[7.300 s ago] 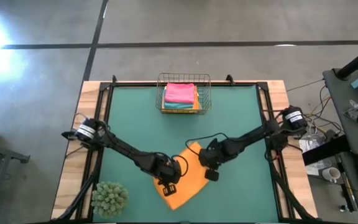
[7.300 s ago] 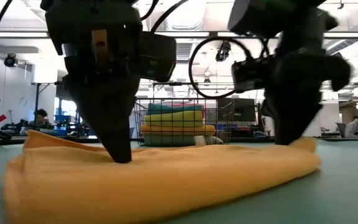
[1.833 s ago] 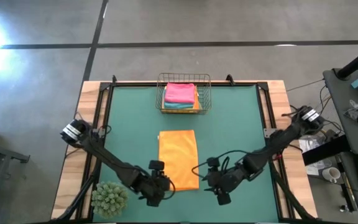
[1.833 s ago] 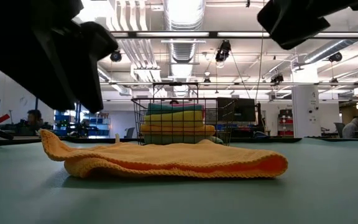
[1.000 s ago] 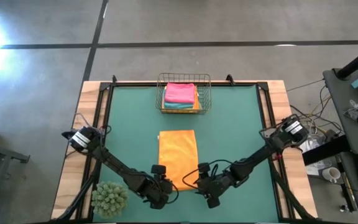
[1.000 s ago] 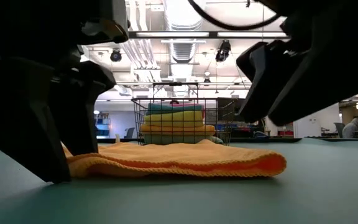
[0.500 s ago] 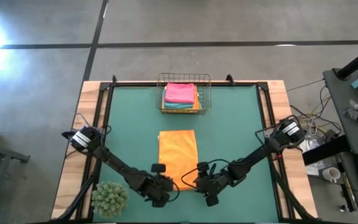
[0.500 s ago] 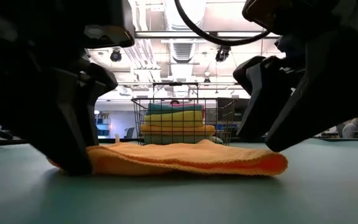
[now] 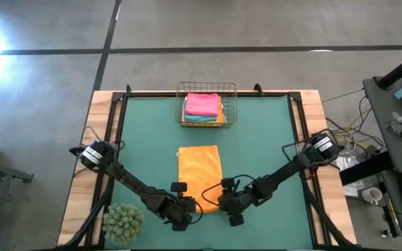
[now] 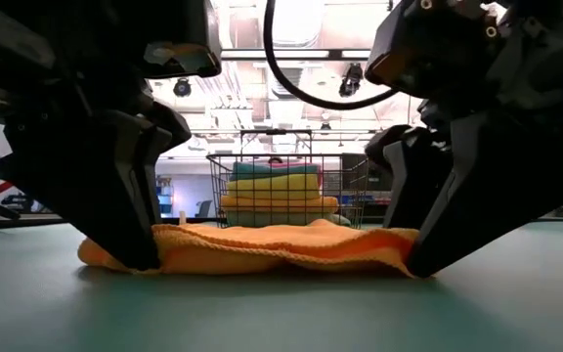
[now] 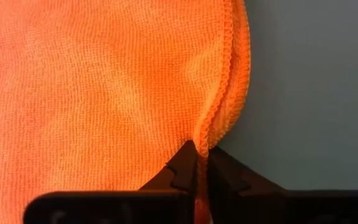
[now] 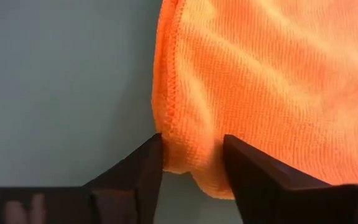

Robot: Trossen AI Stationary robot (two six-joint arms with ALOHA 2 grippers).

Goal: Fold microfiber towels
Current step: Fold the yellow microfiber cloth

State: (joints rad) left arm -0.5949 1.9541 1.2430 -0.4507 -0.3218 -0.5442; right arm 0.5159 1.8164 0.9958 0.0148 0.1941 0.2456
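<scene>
A fuzzy orange microfiber towel (image 9: 200,176), folded into a long doubled rectangle, lies flat near the middle of the green-topped table (image 9: 145,132), its short near edge held between both arms. The left gripper (image 9: 189,207) sits at the towel's near left corner, its two dark fingers (image 11: 185,168) pinched tight on the stitched hem — in the left wrist view the doubled edge bunches into a small pleat right where the tips meet. The right gripper (image 9: 227,202) is down at the near right corner, its fingers (image 12: 145,165) standing apart with the rounded corner of the cloth between them; the pads straddle the fabric without squeezing it. In the low view both grippers touch the table surface at either end of the towel, which sags slightly in the middle. At the far edge of the table stands a wire basket (image 9: 206,88) holding a stack of folded towels — pink on top (image 9: 202,104), teal beneath. A green spiky plant ball (image 9: 123,222) rests at the near left corner of the table, beside the left arm.
</scene>
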